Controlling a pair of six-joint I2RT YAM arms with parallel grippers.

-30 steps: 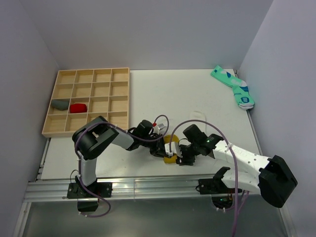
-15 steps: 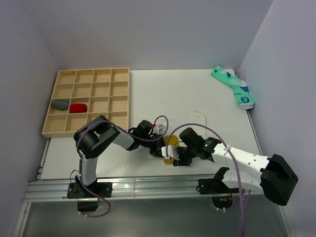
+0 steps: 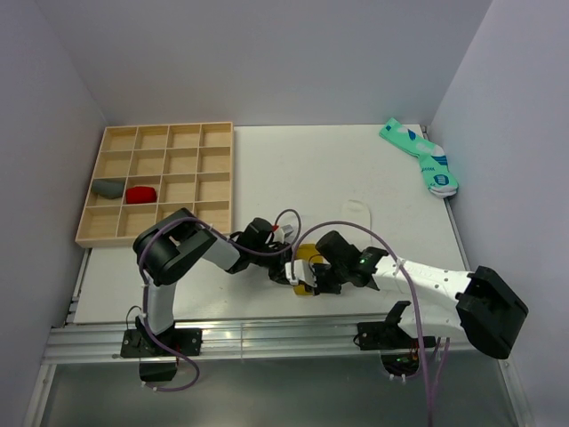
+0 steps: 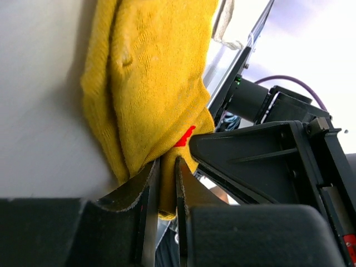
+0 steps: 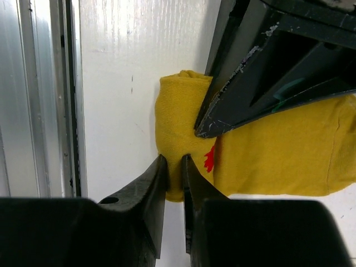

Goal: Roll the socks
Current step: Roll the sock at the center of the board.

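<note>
Soft, light and floppy by the look of it, the mustard sock (image 5: 278, 144) lies bundled low in the middle of the top view, where the left gripper (image 4: 166, 167) and the right gripper (image 5: 173, 161) each clench its folded edge, the thick fold likely the surest hold.

Yellow sock (image 3: 308, 260): soft, fuzzy, mustard colour w/ a small red mark (image 4: 185, 136) on it; folded over on itself into a fat lump, not flat; layers & creases show in left wrist view; one rounded end (image 5: 172, 111) points at the table's front edge, the rest runs away from it; it sits near the front of the table, abt in the middle. White sock (image 3: 356, 210): plain, lies flat & spread out; farther back than the yellow one & a bit to the right, apart from it; hard to see on the white top, only its edge shows.
</note>
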